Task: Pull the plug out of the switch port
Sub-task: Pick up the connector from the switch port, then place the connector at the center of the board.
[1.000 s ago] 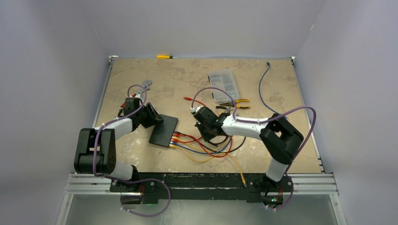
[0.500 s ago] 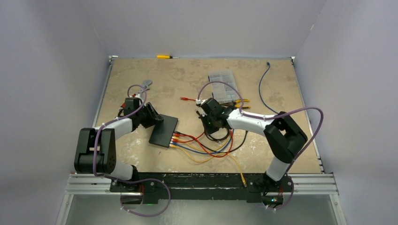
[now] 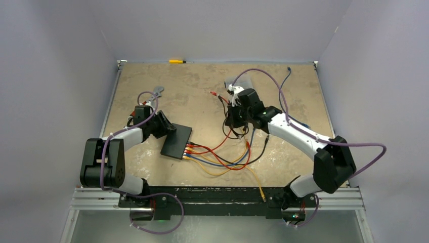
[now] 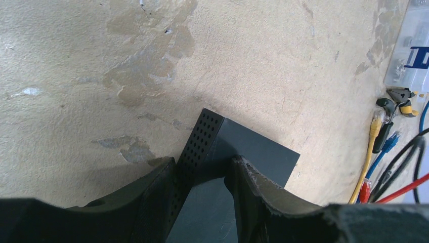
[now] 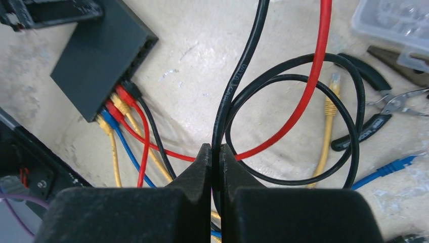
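Right gripper (image 5: 212, 162): jaws pressed tight together, a black cable (image 5: 241, 71) pinched between the tips. Above the pinch the cable runs up out of the wrist view. A double black loop hangs just to the right, with a red cable (image 5: 317, 61) crossing through it. From overhead this gripper (image 3: 234, 120) sits in the cable tangle, a short way far and right of the ports.

Switch (image 5: 96, 61) lies left of centre on the table (image 3: 152, 86), its port row facing near-right. Red, yellow, blue and black plugs (image 5: 119, 101) crowd that edge. All look seated, the black one at the far end of the row included. Whether the pinched cable is the one feeding that black plug I cannot trace through the loops. Probably not.

Left gripper (image 4: 202, 174): part-open jaws straddle the switch's (image 4: 258, 152) perforated side wall at a corner, fingers (image 4: 152, 197) bearing on the box. Reads as an anchor, so that the box does not slide when the other arm hauls on a lead.

Loose black cable being lifted, no plug being pulled from the switch.

Loose yellow lead (image 5: 330, 106), pliers (image 5: 369, 126) and clear organiser box (image 5: 394, 20) lie off to the right, uninvolved.
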`<state>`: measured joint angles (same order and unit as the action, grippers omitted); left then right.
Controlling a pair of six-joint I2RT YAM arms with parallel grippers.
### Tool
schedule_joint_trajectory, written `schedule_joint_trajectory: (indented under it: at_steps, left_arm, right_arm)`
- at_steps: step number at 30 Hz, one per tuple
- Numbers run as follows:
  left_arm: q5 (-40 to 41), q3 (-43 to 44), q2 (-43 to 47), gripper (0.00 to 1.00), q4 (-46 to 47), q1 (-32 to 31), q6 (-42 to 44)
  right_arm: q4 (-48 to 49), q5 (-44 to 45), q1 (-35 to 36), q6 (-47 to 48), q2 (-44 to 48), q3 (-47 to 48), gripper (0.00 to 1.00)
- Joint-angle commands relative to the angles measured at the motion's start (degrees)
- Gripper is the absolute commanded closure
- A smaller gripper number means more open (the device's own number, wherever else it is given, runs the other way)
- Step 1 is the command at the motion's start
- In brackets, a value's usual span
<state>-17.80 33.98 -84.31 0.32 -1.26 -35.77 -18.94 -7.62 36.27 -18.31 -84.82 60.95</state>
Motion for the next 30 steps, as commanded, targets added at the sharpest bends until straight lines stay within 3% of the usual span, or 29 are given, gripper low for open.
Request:
schedule_joint_trajectory:
  at_steps: [1, 13, 30]
  left_arm:
    - [2.3, -2.9, -3.5, 0.57, -7.0, -0.5, 2.2]
    - [2.2, -3.0, -3.6, 0.57, -7.0, -0.6, 2.1]
    - [2.0, -2.9, -3.8, 0.57, -6.9, -0.5, 2.3]
  right_arm:
    - [2.5, -2.0, -2.9, 1.2, 4.1, 3.3, 1.00]
    - [3.2, -5.4, -10.7, 2.1, 8.2, 6.8, 1.00]
    - [4.0, -7.9, -15.9, 1.5, 8.2, 14.9, 1.00]
